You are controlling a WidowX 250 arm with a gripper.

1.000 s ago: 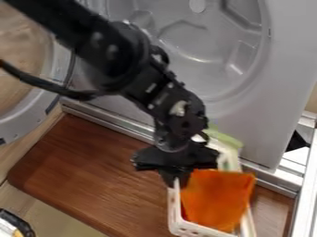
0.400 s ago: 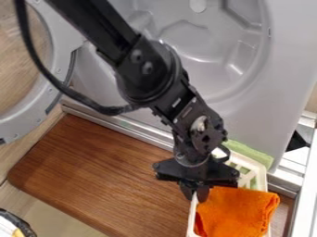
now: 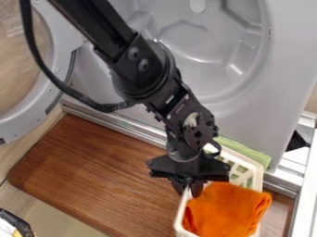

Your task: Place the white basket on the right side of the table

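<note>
So the white basket [image 3: 252,163] is at the lower right of the view, over the right-hand part of the brown wooden board [image 3: 93,176]. Can't really tell if its bottom is touching the wood. There's an orange cloth [image 3: 228,210] bunched up in the near part of it, flopping over the right rim, and a strip of green cloth [image 3: 248,152] along the far end.

The black gripper [image 3: 188,190] is pointing down at the basket's left side, fingers pinched onto the rim, one on either side of it. The arm [image 3: 145,74] slants in from the top left, with a black cable [image 3: 62,88] looping down beside it.

Behind all that is a big grey machine [image 3: 248,92] with a round, hollowed-out opening, and its round door [image 3: 59,88] hangs open on the left. A metal rail [image 3: 145,134] runs between machine and board. White framing [image 3: 306,185] goes down the right edge, and some black-rimmed thing [image 3: 18,223] pokes into the bottom left corner, too cut off to name.
</note>
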